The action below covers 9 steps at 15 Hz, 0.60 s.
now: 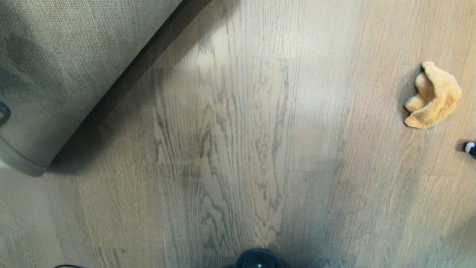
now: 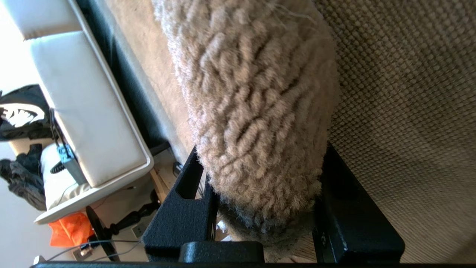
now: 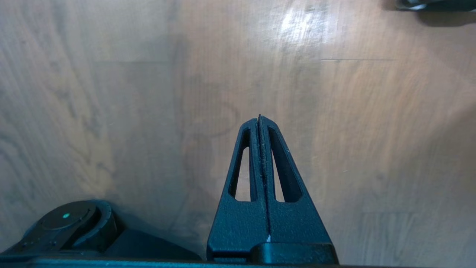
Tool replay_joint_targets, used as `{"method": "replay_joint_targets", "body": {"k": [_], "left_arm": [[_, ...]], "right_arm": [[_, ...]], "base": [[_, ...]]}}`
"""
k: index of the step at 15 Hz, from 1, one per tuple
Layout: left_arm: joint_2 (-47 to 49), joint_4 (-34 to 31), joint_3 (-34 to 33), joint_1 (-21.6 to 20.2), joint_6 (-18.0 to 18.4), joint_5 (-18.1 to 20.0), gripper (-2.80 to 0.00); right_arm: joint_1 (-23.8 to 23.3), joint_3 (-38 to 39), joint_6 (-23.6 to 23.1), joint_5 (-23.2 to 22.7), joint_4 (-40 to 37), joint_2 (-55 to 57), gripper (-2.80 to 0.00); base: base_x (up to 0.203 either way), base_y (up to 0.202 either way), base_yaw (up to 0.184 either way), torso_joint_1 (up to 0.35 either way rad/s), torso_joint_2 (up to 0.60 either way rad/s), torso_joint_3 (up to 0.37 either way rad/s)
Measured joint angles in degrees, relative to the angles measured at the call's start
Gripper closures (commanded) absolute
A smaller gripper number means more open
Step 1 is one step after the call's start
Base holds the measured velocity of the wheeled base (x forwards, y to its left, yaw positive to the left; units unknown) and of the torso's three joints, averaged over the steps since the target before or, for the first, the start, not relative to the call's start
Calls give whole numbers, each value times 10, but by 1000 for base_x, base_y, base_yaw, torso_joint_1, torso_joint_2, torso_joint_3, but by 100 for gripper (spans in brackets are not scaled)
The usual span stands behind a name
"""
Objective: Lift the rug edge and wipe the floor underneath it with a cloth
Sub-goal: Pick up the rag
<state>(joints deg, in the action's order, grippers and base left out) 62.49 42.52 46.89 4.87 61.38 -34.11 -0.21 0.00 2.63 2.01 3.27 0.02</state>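
While left tool [image 2: 260, 208] grips rug [image 2: 253, 111] edge | right tool [image 3: 260, 123] closed, empty | keep edge high, fetch cloth [image 1: 433, 96] at right

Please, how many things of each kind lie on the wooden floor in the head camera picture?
Rug, corner lifted, backing showing: 1
Orange-tan cloth: 1
Small black-and-white object at the picture's right edge, unclear what: 1
Total: 3
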Motion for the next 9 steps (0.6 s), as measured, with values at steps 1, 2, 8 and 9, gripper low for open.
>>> {"method": "replay_joint_targets", "body": {"k": [1,2,8,9], "left_arm": [[0,0,-1,0,0,-2,0],[0,0,-2,0,0,-2,0],[-3,-2,-11,-1,-1,-2,0],[-3,-3,-13,-1,-1,-2,0]], "right_arm": [[0,0,0,0,0,0,0],[0,0,0,0,0,0,0],[1,0,0,0,0,0,0],[0,0,0,0,0,0,0]], "base": [[0,0,0,0,0,0],[0,0,0,0,0,0],[0,0,0,0,0,0],[0,0,0,0,0,0]]}}
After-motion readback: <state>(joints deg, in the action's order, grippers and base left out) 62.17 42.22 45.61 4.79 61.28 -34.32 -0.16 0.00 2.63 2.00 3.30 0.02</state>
